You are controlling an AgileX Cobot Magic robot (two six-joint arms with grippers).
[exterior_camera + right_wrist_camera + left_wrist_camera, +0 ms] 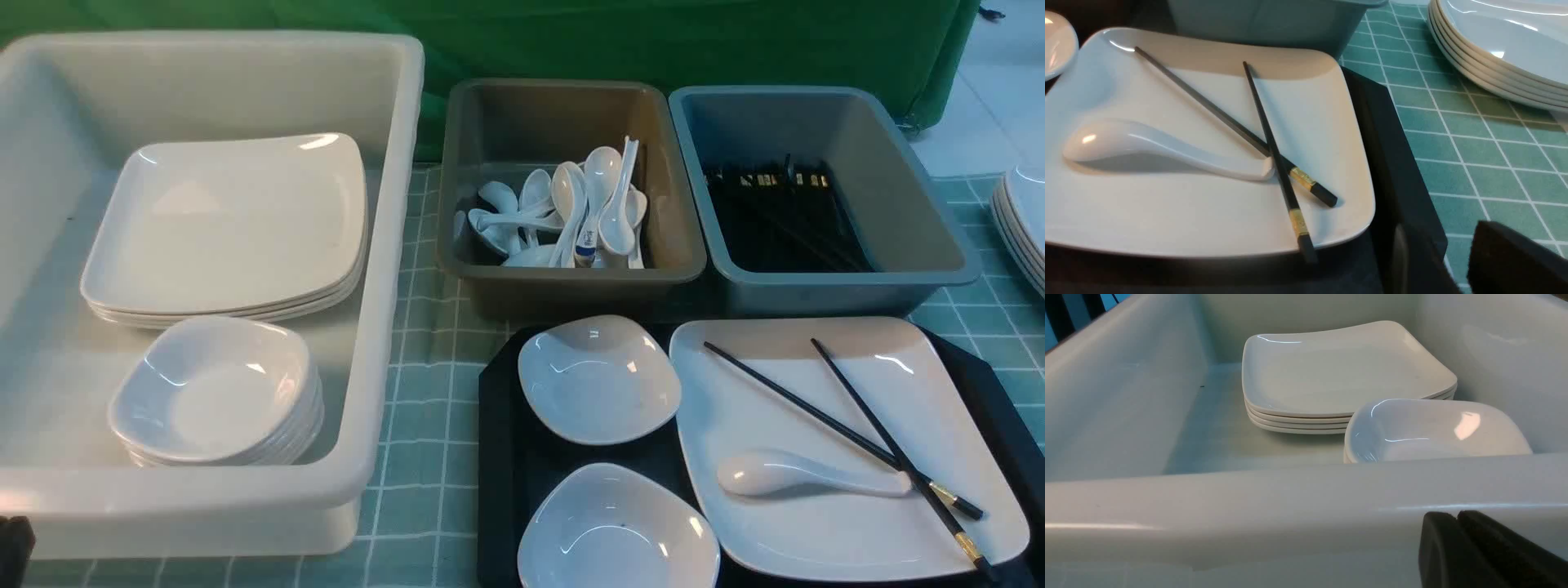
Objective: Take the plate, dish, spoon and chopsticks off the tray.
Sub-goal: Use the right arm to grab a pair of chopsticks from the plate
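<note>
Two dishes [616, 531], plate [816, 539], spoon [808, 474] and chopsticks [816, 413] all sit on the tray [502, 457], lower right, nothing cleared; left gripper [1457, 522] closed and empty, right gripper [1457, 261] apparently part-open, holding nothing.

A green cloth [653, 41] hangs as a backdrop along the far side of the table, and past its right end a pale, light-grey tiled floor [1000, 90] shows. The table is covered by a teal tablecloth [424, 457] printed with a grid of thin white lines. The light is soft and even, seemingly from above, leaving small bright glints and only faint shadows.
</note>
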